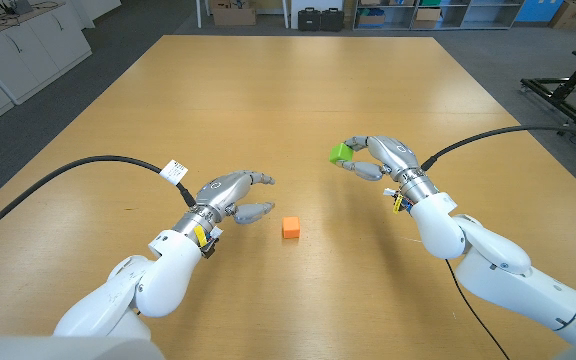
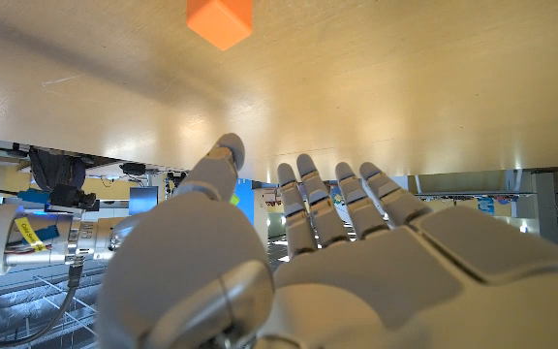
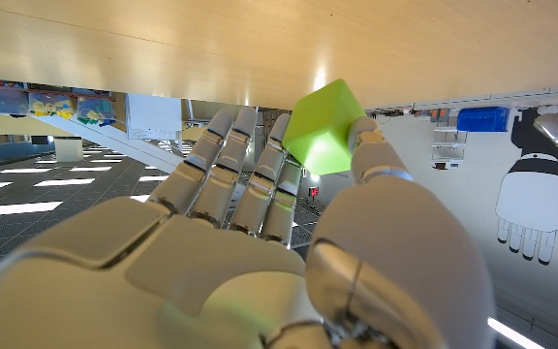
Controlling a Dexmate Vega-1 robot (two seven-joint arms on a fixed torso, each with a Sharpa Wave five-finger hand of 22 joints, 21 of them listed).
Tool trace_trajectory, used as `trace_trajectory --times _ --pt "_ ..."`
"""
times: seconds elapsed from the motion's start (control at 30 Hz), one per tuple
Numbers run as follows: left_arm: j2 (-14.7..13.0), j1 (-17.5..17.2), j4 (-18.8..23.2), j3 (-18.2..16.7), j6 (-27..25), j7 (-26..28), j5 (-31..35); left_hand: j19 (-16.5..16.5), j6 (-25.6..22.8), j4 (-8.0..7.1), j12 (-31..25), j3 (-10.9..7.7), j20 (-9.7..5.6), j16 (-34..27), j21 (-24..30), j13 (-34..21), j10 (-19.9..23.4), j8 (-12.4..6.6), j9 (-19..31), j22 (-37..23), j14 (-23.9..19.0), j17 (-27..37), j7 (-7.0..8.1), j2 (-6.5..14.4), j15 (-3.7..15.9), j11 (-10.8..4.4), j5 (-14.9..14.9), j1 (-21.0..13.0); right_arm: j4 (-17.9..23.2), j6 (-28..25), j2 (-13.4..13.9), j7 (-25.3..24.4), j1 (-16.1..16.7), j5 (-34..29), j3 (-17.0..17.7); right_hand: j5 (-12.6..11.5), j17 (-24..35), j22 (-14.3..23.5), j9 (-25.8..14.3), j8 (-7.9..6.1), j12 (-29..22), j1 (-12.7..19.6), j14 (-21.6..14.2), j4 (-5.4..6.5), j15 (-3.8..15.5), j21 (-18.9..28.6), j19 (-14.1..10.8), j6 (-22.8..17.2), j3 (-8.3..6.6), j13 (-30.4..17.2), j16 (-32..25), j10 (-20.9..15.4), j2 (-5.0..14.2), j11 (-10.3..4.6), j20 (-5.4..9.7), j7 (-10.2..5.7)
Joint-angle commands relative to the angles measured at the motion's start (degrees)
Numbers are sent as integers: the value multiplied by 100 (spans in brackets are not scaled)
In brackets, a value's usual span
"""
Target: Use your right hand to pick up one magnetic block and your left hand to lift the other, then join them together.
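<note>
The right hand (image 1: 380, 158), right of centre in the head view, had a small lime-green plastic magnetic cube (image 1: 340, 152) pinched between thumb and fingertips, raised well above the light wooden desk (image 1: 298, 90). In the right wrist view the same green cube (image 3: 324, 128) sat at the thumb tip against the fingers, held out in front of the palm, probably so a free face stayed exposed for joining. That half of the task looked done.

The small orange plastic magnetic cube (image 1: 291, 227) lay on the desk near the middle of the head view, a little below centre, well apart from the green one. The left hand (image 1: 230, 197) waited just beside it, to the picture's left, holding nothing, fingers apart and pointed towards the cube but not touching it. Whether the hand rested on the desk or hovered slightly was hard to tell. In the left wrist view the orange cube (image 2: 220, 20) sat beyond the fingertips (image 2: 303, 167), so the hand seemed lined up for a reach and pinch next.
</note>
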State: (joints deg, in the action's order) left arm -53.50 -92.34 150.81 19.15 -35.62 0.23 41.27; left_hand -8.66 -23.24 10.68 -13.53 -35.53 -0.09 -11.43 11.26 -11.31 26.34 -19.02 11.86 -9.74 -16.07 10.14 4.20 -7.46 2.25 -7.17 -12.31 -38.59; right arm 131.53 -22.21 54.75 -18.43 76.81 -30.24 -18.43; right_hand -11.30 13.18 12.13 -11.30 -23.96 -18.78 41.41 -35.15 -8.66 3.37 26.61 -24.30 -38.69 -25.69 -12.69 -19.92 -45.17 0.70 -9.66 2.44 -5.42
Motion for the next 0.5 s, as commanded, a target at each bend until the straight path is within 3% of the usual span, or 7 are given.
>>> trace_trajectory --times 0.03,0.5 --pt "-230 256 100 180 -234 -288 -47 -23 17 -18 25 -19 36 11 -26 -33 17 6 17 -12 -36 2 9 -12 478 -46 13 -80 41 -17 23 5 35 0 28 -12 27 9 -14 -20 -25 225 -60 40 320 25 -39 -647 -33 -20 21 -318 279 -279 266 -597" --pt "-362 470 117 383 -428 -340 -144 -2 14 -37 31 -2 21 13 -36 -36 50 9 19 -13 -39 2 -1 -13 479 -67 18 -99 8 -10 5 -17 52 27 41 -11 29 10 -14 -18 -17 230 -65 39 326 34 -41 -654 -34 -25 29 -324 287 -279 266 -611"
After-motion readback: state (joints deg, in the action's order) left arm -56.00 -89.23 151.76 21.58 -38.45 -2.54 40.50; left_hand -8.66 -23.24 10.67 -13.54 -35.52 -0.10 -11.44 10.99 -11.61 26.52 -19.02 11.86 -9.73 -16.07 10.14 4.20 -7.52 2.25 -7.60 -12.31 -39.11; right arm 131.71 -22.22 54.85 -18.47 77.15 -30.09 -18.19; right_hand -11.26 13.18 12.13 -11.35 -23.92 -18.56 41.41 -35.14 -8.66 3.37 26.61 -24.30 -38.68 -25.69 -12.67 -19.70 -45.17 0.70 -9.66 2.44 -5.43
